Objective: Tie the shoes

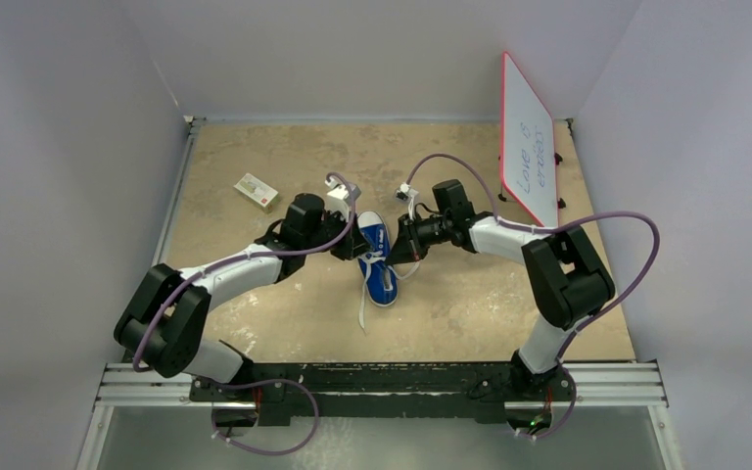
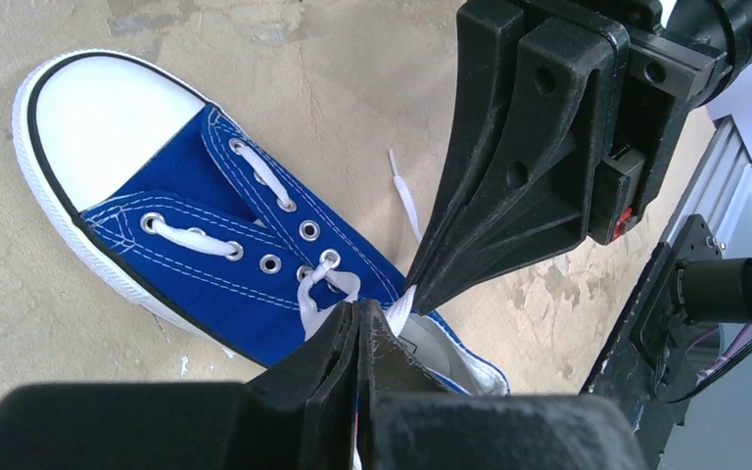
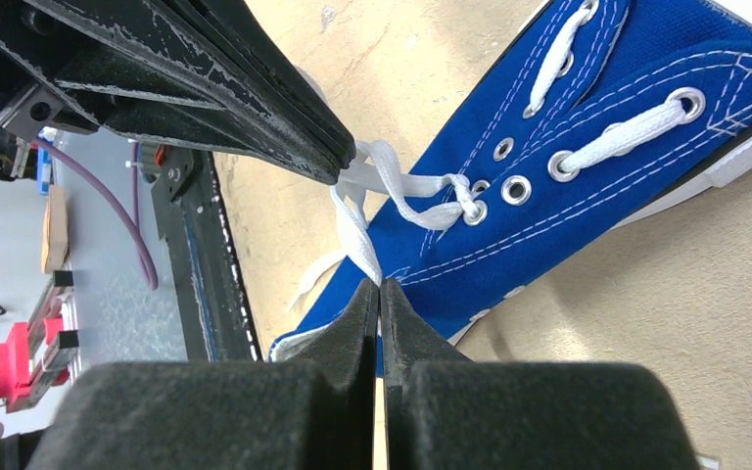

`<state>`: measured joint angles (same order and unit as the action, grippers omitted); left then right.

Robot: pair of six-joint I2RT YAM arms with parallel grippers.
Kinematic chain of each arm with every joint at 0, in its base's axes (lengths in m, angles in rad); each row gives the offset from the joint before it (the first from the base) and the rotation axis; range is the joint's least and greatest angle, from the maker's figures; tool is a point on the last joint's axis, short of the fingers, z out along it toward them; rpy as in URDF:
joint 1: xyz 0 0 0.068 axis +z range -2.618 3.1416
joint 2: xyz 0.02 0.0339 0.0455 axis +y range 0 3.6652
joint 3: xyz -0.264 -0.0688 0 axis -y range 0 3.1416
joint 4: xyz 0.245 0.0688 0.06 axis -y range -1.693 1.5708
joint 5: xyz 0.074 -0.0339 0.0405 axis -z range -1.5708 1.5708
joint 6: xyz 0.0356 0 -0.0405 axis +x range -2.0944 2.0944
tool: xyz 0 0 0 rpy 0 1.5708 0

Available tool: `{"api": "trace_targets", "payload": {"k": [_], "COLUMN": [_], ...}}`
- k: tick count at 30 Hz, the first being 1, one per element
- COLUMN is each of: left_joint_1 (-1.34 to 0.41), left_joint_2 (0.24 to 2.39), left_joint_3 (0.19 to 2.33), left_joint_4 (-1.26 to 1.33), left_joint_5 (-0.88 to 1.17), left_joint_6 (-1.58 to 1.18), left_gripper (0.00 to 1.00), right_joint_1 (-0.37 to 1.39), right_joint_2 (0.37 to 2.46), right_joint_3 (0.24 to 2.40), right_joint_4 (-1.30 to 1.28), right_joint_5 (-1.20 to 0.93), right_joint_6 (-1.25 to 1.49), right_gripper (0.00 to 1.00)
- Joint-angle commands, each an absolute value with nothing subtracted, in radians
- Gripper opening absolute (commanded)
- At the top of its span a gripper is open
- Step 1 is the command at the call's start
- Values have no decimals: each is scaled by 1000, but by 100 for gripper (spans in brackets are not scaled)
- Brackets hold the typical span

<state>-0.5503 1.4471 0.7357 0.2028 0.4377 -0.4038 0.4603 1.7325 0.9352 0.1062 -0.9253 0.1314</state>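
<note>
Tan table (image 1: pixel 470 304): sneaker (image 1: pixel 379 264) toe points far; left end effector (image 2: pixel 360 318), right end effector (image 3: pixel 380 292) pinch laces (image 3: pixel 406 186).

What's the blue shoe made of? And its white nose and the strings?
The shoe has a blue part that looks like woven canvas cloth: matte, with rows of white stitching. Its eyelets look like shiny metal. The toe cap looks like smooth white rubber, faintly glossy, edged by a dark line. The laces look like flat woven fabric, soft enough to bend and fold.
</note>
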Motion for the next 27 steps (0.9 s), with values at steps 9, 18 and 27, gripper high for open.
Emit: {"api": "trace_targets", "payload": {"k": [9, 18, 27], "left_joint_1": [-544, -511, -434], "left_joint_2": [1525, 1547, 1550], "left_joint_3": [850, 822, 721], "left_joint_4": [68, 54, 273], "left_joint_5": [439, 525, 705], "left_joint_6": [-234, -188, -323], "left_gripper": [38, 50, 51], "right_joint_1": [476, 477, 482], "right_joint_2": [1750, 1759, 1785], "right_joint_3": [986, 997, 1027], "right_joint_4": [74, 60, 37], "right_joint_5": [-929, -922, -899], "right_joint_6": [117, 110, 109], "right_gripper": [0, 0, 0]}}
